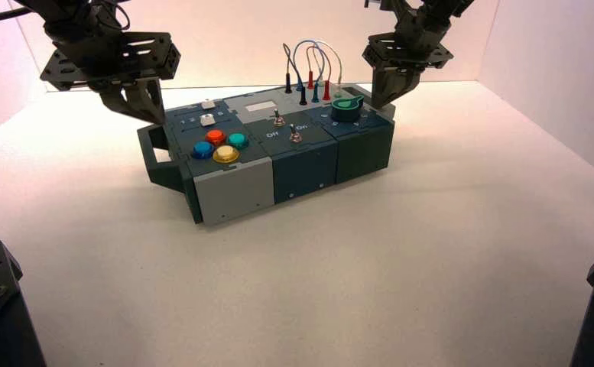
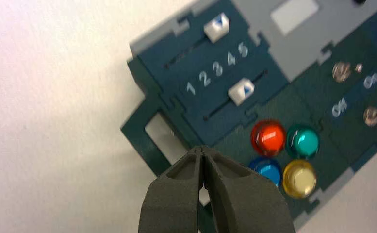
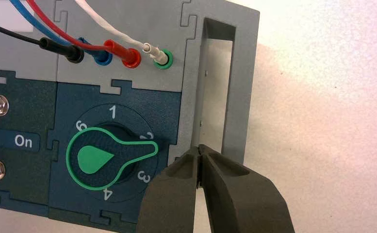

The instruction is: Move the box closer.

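Near corners, high view: dark bolted parts [image 1: 3, 306], one on either side, nearer the camera than the box [image 1: 232, 180] and well apart from it.
Box, high view: between the two arms' reach, long axis slanting from the robot's near left to its far right, so the left end sits closer to the robot.
Left gripper [image 1: 156, 120], high view: at the box's left end, over the left handle [image 1: 148, 160].
Right gripper [image 1: 378, 104], high view: at the box's right end, beyond the green knob [image 1: 346, 111].
Nearer arm: neither by much; each has its own end of the box.
Handle opening, left wrist view: partly behind the left fingers, which are together with nothing between them; red button [image 2: 269, 138] just inboard on the box. Contact with the handle: cannot tell.
Handle opening, right wrist view: in the right handle [image 3: 239, 87], long side across the box's end; right fingers together, empty, tips at the opening. Depth: cannot tell.
Pull, as judged: both ends toward the robot, tips bearing on the handles from within; uneven drawing would likely swing the slant wider.
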